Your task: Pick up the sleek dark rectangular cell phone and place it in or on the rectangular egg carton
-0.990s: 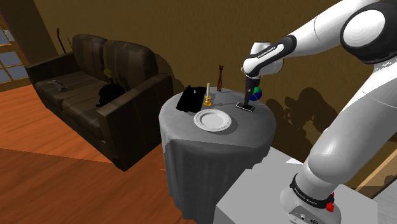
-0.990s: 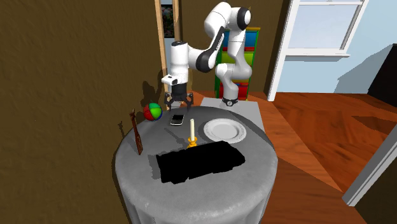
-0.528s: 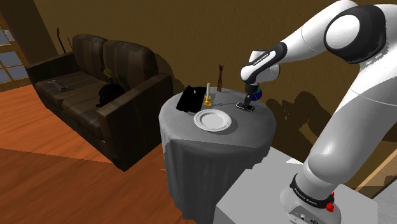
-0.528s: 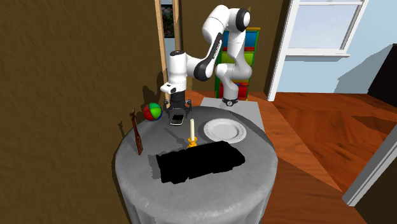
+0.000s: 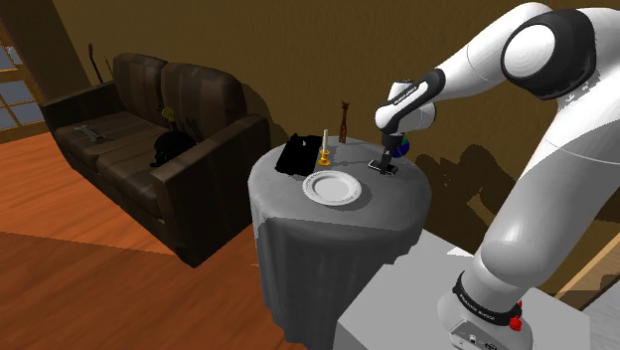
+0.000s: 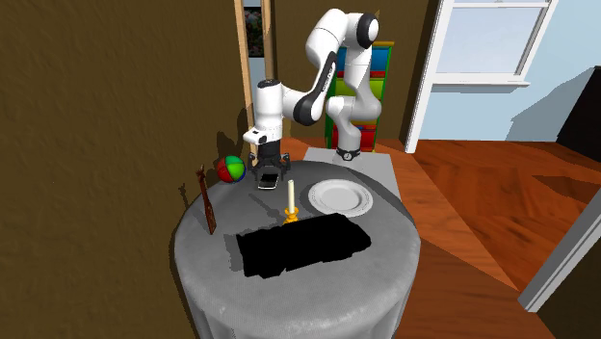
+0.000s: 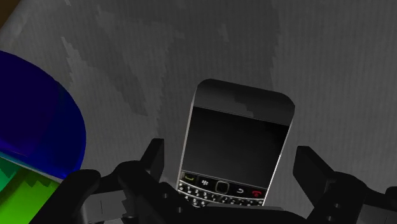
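Black gripper (image 7: pixel 232 167), fingers spread either side of the dark keypad phone (image 7: pixel 240 127), which lies flat on the grey-draped table (image 6: pixel 385 279) beside a coloured ball (image 7: pixel 32 121). An off-centre squeeze could skid the thin handset, far from the black egg carton (image 6: pixel 299 246).

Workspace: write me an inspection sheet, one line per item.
Surface: round table, grey cloth.
Job's things: phone lies flat beside the ball; black carton lies further along the table, past the candle.
Clutter: plate, candle, ball, slim brown ornament.
End effector: open, fingers on either side of the phone, not touching it.
Cables: nothing seen.
Surroundings: sofa, bookshelf, wood floor.
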### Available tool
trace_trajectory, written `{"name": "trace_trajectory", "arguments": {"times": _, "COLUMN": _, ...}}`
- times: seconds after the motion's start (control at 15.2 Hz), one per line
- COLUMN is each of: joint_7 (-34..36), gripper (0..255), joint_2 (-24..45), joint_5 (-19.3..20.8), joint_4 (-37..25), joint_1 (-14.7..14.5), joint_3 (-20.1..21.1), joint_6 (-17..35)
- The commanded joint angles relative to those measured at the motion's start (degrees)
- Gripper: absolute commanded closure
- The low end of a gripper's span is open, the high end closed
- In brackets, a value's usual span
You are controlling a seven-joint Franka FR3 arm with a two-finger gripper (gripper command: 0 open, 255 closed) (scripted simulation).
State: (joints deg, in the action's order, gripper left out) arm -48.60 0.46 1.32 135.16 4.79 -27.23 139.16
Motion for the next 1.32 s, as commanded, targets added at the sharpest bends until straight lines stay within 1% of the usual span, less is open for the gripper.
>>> {"name": "trace_trajectory", "arguments": {"times": 0.0, "joint_7": 0.0, "gripper": 0, "joint_2": 0.0, "joint_5": 0.0, "joint_4": 0.0, "joint_1": 0.0, "joint_3": 0.0, "joint_6": 0.0}}
{"name": "trace_trajectory", "arguments": {"times": 0.07, "joint_7": 0.0, "gripper": 255, "joint_2": 0.0, "joint_5": 0.0, "joint_4": 0.0, "joint_1": 0.0, "joint_3": 0.0, "joint_6": 0.0}}
{"name": "trace_trajectory", "arguments": {"times": 0.66, "joint_7": 0.0, "gripper": 255, "joint_2": 0.0, "joint_5": 0.0, "joint_4": 0.0, "joint_1": 0.0, "joint_3": 0.0, "joint_6": 0.0}}
{"name": "trace_trajectory", "arguments": {"times": 1.25, "joint_7": 2.0, "gripper": 255, "joint_2": -4.9, "joint_5": 2.8, "joint_4": -2.7, "joint_1": 0.0, "joint_3": 0.3, "joint_6": -7.2}}
